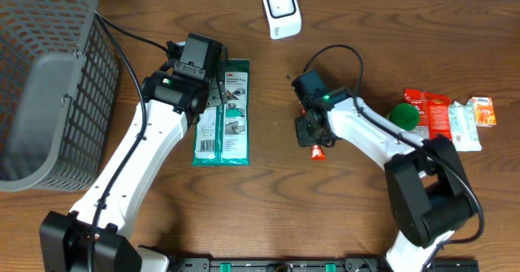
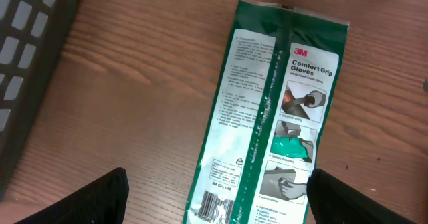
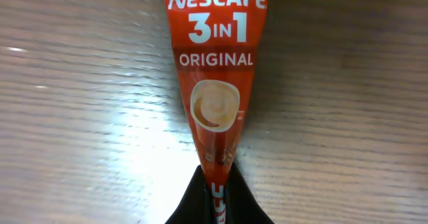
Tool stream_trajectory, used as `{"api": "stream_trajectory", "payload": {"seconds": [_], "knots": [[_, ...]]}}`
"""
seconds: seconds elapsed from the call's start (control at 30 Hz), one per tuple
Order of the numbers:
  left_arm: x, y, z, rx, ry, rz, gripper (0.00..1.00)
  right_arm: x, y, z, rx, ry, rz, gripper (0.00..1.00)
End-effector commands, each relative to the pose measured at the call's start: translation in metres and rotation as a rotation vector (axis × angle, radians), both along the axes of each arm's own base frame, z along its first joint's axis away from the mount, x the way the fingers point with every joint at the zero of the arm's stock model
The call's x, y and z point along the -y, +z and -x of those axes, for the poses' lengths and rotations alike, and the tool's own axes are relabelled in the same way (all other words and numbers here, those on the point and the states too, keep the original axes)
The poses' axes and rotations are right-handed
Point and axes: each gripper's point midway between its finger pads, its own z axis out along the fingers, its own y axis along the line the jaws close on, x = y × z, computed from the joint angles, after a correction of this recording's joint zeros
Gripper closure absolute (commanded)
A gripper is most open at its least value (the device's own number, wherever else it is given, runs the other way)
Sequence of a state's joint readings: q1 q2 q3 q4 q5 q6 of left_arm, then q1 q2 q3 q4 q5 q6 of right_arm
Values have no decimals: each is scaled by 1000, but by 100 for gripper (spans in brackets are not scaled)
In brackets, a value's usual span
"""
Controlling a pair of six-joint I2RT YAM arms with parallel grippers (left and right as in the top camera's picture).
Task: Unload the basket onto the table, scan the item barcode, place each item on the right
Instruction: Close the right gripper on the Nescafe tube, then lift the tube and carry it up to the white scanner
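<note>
Two grippers: left gripper (image 2: 221, 198) spread wide over flat green plastic glove packet (image 2: 274, 103); right gripper (image 3: 215, 192) clamped on slim red coffee sachet (image 3: 214, 83).
Around: white boxy scanner (image 1: 281, 10) beyond; grey mesh basket (image 1: 49, 77) far left.

You are looking at a shop-checkout mock-up on a robot test bench. A grey mesh shopping basket (image 1: 81, 101) is sitting at the left end of the wooden table (image 1: 268, 215), a white barcode scanner (image 1: 281, 10) is standing at its far edge, and packaged retail goods are lying about: a 3M Comfort Grip Gloves pack (image 1: 231, 138), a Nescafé 3in1 sachet (image 3: 214, 83), and small packets (image 1: 443, 114) clustering at the right end.
</note>
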State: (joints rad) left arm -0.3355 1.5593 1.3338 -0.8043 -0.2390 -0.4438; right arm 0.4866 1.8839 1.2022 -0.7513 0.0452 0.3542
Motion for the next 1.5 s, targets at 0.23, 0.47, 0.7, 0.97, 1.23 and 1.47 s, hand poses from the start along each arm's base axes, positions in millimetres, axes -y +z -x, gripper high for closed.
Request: {"api": "stream_trajectory", "payload": {"seconds": [0.23, 0.47, 0.7, 0.97, 1.23, 1.47], "knots": [[-5, 4, 1, 10, 7, -15, 15, 7, 6, 2, 31, 8, 11, 92], [-5, 4, 1, 10, 7, -14, 15, 8, 1, 1, 49, 7, 13, 75], [-5, 4, 1, 10, 7, -15, 15, 2, 0, 9, 12, 16, -22, 72], [-5, 4, 1, 10, 7, -14, 15, 6, -10, 16, -2, 15, -16, 72], [-5, 4, 1, 10, 7, -14, 15, 7, -13, 19, -8, 16, -12, 83], [-5, 4, 1, 10, 7, -14, 15, 6, -12, 17, 0, 16, -17, 99]]}}
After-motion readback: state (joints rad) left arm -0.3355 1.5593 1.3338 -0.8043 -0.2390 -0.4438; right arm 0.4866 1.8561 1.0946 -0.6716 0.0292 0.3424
